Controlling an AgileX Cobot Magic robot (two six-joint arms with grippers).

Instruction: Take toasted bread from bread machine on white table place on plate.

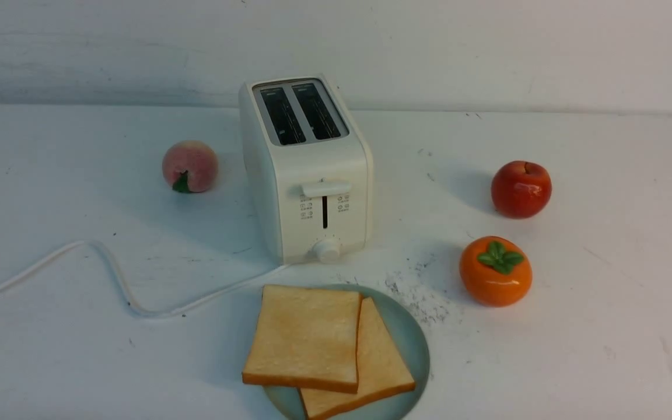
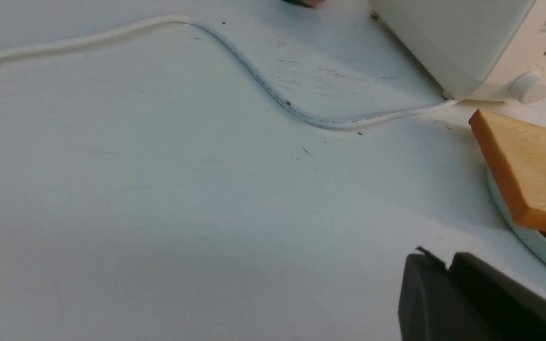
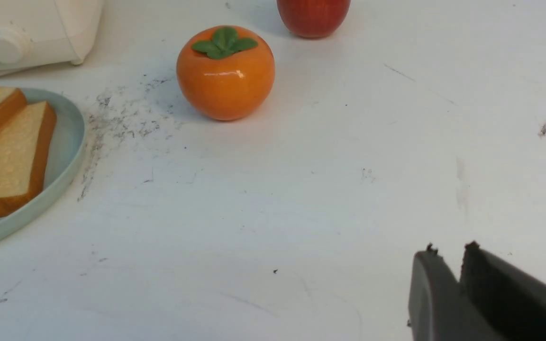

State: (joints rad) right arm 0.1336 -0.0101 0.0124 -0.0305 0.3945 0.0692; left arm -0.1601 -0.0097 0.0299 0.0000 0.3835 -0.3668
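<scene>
The toasted bread (image 1: 307, 335), two square golden slices with darker crusts, lies on the pale blue-green plate (image 1: 415, 344) at the near edge of the white table (image 1: 604, 326), one slice overlapping the other and jutting past the rim on the left; the bread machine (image 1: 307, 169) just behind it stands with both slots dark and seemingly empty, so the job looks finished. The slices look light, stiff and a little crumbly, best pinched by a crust edge, and the overhanging corner offers the easiest hold. The left gripper (image 2: 448, 265) sits low over bare tabletop near the plate's left side, nothing between its dark fingertips, which appear almost together; the right gripper (image 3: 448, 258) is likewise empty, with a narrow gap, over open surface right of the plate. A white cord (image 1: 108, 268) snakes across the left side; a peach (image 1: 190, 166), a red apple (image 1: 521, 189) and an orange persimmon (image 1: 495, 270) stand well clear, leaving room on both sides
</scene>
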